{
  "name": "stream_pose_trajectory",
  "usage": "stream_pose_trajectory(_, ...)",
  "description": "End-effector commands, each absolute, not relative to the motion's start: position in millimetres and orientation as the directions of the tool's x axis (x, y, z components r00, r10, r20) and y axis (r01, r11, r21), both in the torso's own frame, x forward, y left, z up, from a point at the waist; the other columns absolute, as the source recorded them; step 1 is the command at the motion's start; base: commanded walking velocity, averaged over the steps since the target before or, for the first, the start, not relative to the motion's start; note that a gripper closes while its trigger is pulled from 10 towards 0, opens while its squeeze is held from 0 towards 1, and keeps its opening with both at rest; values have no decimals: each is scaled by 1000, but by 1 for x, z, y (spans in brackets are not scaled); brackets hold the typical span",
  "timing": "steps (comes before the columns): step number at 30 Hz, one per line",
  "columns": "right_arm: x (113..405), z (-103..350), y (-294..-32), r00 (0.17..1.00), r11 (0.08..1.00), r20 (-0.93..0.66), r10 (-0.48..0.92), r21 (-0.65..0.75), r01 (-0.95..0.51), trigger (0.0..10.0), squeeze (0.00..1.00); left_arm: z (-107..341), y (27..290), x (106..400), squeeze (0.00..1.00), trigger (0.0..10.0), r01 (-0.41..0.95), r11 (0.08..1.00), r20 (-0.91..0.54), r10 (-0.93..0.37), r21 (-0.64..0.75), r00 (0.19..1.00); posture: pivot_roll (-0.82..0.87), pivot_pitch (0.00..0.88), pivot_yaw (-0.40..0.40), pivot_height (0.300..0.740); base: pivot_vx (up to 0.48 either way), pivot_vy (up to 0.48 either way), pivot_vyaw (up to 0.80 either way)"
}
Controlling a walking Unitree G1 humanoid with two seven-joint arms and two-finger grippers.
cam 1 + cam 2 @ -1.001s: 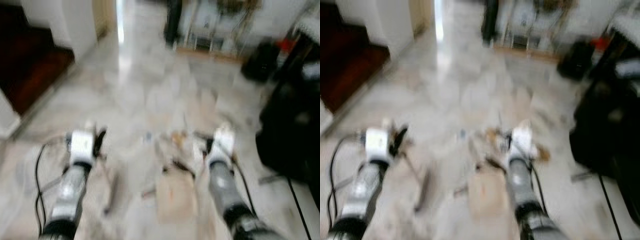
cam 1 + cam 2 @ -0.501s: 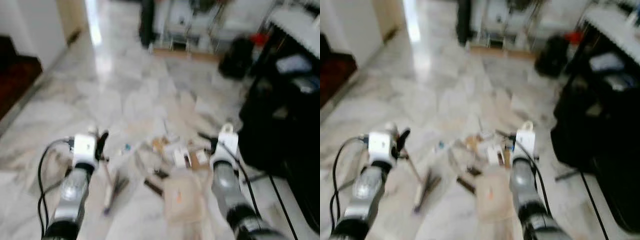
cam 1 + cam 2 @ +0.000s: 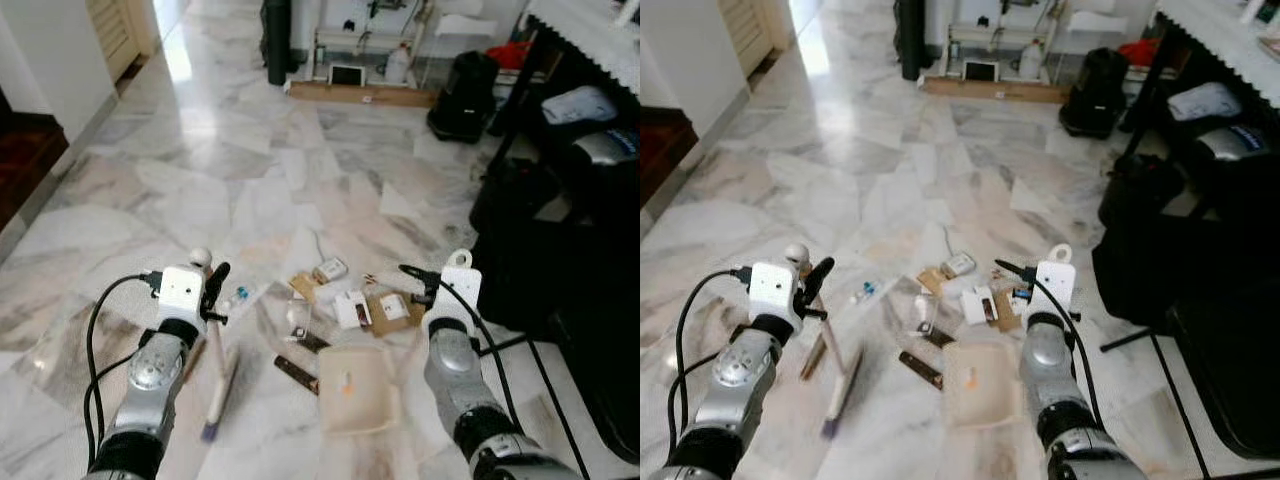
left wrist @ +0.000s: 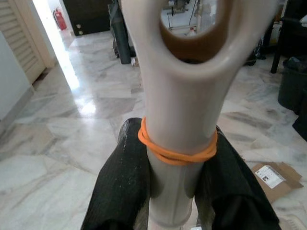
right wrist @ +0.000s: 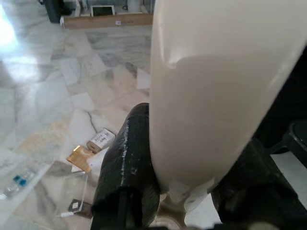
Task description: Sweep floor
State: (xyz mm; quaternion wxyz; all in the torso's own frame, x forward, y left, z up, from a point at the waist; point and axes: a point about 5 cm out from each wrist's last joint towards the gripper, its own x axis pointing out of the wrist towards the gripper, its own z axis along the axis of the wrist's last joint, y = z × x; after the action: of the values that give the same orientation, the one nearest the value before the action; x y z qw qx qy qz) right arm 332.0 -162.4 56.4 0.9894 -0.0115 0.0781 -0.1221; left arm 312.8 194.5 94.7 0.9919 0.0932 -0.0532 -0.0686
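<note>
My left gripper [image 3: 211, 290] is shut on the cream handle of a hand brush [image 3: 217, 375], whose head rests on the marble floor. In the left wrist view the black fingers [image 4: 121, 191] clamp that handle [image 4: 180, 100] just below an orange rubber band [image 4: 176, 149]. My right gripper [image 3: 426, 286] is shut on the handle of a cream dustpan [image 3: 357, 388], which lies flat on the floor between my arms. Its handle [image 5: 211, 91] sits between the fingers [image 5: 127, 165] in the right wrist view. Litter lies just beyond the pan: cardboard scraps [image 3: 391, 308], a small box [image 3: 330, 270], a dark bar [image 3: 297, 373].
A black bag and dark furniture [image 3: 560, 230] stand close on my right. A black bin [image 3: 462, 95], a wooden plank [image 3: 360, 93] and a shelf line the far wall. A dark step [image 3: 25, 160] lies at the left. Open marble floor [image 3: 230, 160] stretches ahead.
The camera has swung and steadied, so the blurred floor is now sharp and the litter sits nearer the middle. Both grippers keep their hold on brush and dustpan.
</note>
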Motion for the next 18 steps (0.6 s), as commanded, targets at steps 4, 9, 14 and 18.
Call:
stream_pose_trajectory(4, 336, 65, -166, 961, 967, -108, -255, -42, 251, 10000, 0, 105, 195, 315, 0, 10000, 114, 977, 140, -140, 181, 980, 97, 63, -54, 740, 0, 0, 0)
stream_pose_trajectory(9, 338, 72, -164, 970, 972, -57, -235, -14, 235, 10000, 0, 108, 196, 316, 0, 10000, 101, 978, 154, -131, 184, 979, 97, 61, -54, 740, 0, 373, 0)
stream_pose_trajectory(14, 340, 85, -165, 972, 973, 33, -232, 12, 232, 10000, 0, 114, 195, 318, 0, 10000, 92, 979, 183, -126, 184, 975, 96, 59, -55, 740, 0, 389, 0)
stream_pose_trajectory(18, 341, 88, -164, 972, 973, 53, -230, 12, 230, 10000, 0, 118, 195, 318, 0, 10000, 88, 978, 198, -125, 188, 972, 97, 58, -56, 740, 0, 400, 0)
